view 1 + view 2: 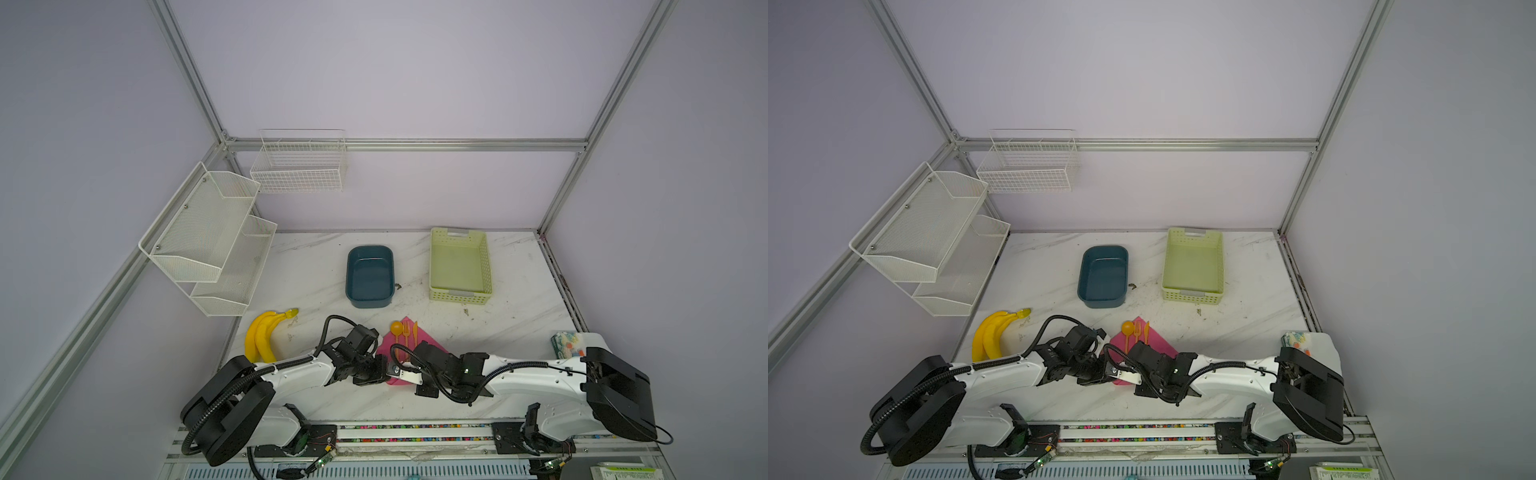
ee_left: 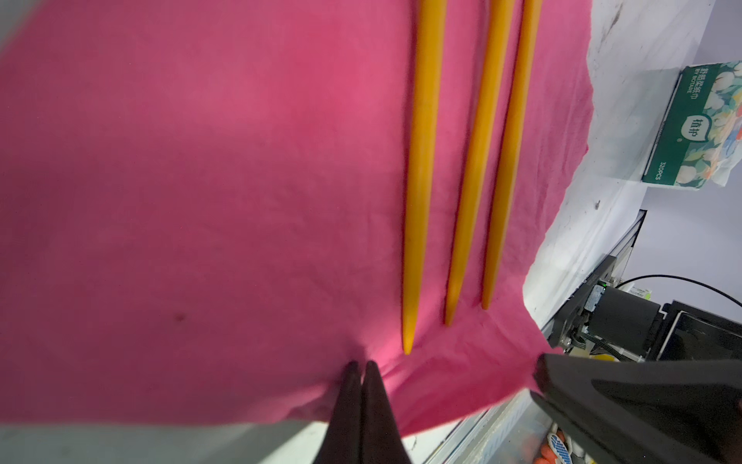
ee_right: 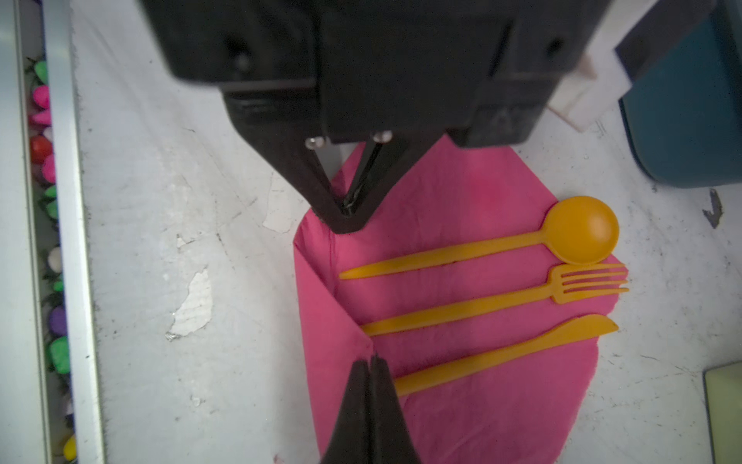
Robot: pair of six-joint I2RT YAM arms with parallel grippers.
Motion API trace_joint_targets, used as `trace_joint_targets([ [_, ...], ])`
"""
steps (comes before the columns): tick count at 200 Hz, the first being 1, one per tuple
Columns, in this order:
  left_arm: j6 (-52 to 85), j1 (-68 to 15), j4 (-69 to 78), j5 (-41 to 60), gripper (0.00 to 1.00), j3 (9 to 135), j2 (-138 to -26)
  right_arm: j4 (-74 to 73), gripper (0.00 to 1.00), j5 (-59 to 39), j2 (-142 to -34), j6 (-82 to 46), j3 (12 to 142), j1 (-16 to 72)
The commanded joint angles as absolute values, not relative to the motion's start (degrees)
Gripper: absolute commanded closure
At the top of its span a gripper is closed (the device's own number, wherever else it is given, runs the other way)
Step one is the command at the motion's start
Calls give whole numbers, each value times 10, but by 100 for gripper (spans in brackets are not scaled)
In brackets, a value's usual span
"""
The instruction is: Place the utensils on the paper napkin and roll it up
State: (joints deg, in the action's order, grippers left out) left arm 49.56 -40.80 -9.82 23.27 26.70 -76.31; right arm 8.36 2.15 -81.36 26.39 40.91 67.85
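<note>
From where I stand, the spoon (image 3: 578, 231), fork (image 3: 582, 283) and knife (image 3: 562, 335) lie side by side on the pink napkin (image 3: 461, 193). Their handles point toward the robot, which I take as a set-up for rolling from the handle end. The left claw (image 2: 360, 366) and right claw (image 3: 369, 360) are each closed tight on the napkin's near edge, a little apart, likely so the thin paper comes up evenly and doesn't tear at one corner. That edge is raised and turned in toward the handle tips, though I cannot quite make out how far it covers them. The placing looks done, the rolling barely begun.

The napkin sits near the front of a scuffed white marble table (image 1: 519, 332). A blue tub (image 1: 370, 276) and a pale green basket (image 1: 459, 266) stand behind it. There are bananas (image 1: 262, 336) off to the left and a tissue packet (image 2: 690, 128) to the right. White wire shelves (image 1: 199, 241) hang on the lilac walls.
</note>
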Motion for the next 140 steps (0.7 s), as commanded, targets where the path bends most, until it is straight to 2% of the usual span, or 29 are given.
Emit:
trace_joint_targets([
  [1,504,-414,-113,222,100,241,-765,80,100,13,-818,285,430,669],
  [100,507,-418,-126,216,100,237,-746,67,100,0,-846,309,439,638],
  [140,510,-418,-157,199,100,270,-691,64,100,-7,-851,314,439,633],
])
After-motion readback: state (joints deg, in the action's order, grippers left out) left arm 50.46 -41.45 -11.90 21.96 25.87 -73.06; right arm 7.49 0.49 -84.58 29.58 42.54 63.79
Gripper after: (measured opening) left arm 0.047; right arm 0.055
